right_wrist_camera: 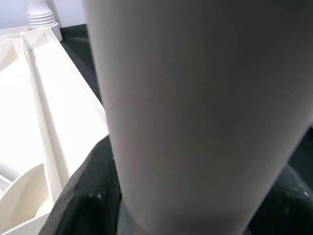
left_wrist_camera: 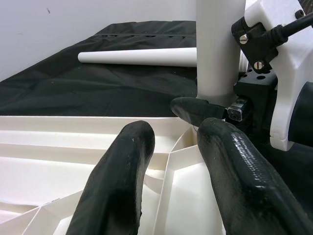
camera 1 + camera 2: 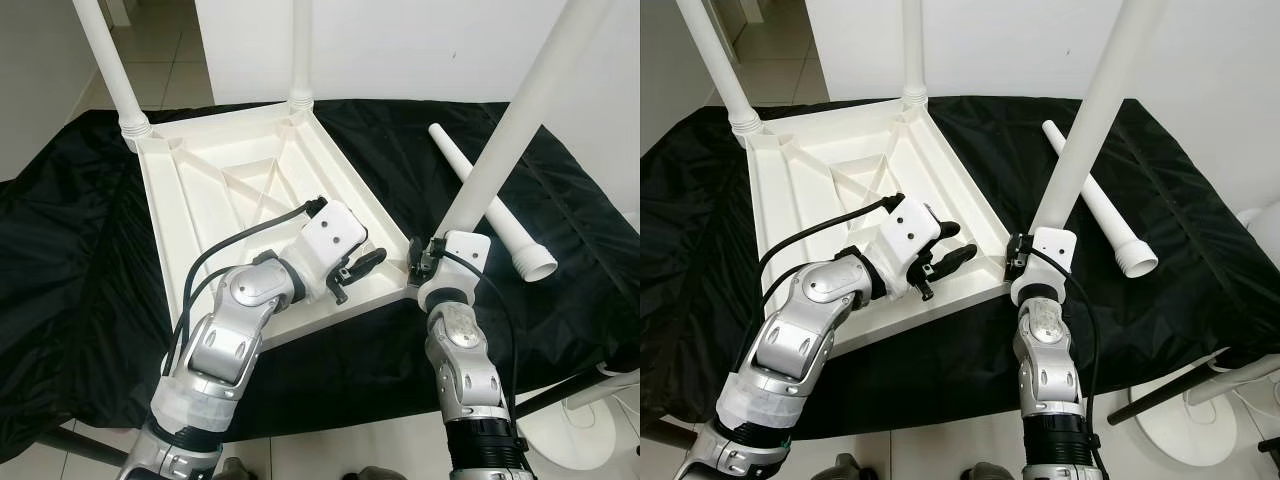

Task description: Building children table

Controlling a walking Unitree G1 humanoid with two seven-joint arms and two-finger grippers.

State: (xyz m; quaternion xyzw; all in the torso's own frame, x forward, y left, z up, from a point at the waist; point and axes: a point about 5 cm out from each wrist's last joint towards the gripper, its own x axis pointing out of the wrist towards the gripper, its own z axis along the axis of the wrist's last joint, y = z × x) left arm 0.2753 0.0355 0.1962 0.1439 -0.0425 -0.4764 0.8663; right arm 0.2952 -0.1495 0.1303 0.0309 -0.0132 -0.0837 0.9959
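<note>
- The white plastic tabletop lies upside down on the black cloth, its ribbed underside showing, with two legs upright at its far corners.
- The right gripper clamps a third leg at the near corner.
- The left gripper hovers over the tabletop, fingers narrowly parted, holding nothing.
- A loose leg lies on the cloth to the right.

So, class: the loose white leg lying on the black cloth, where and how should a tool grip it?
Grip the loose leg mid-shaft, from above, fingers across its width. It lies flat on the black cloth, its round shaft narrow, its flared end wider.
</note>
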